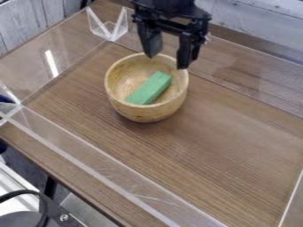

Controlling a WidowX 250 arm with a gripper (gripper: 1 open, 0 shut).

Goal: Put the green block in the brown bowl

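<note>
The green block [151, 88] lies inside the brown bowl [148, 106], leaning on its inner wall. The gripper [168, 55] hangs above the bowl's far rim, jaws wide open and empty, over the wooden surface [225, 151]

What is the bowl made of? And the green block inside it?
The brown bowl looks like light wood: faint grain lines show on its thick rim, with a dull finish. The green block is solid bright green and matte, maybe painted wood or plastic; the picture can't settle which.
</note>
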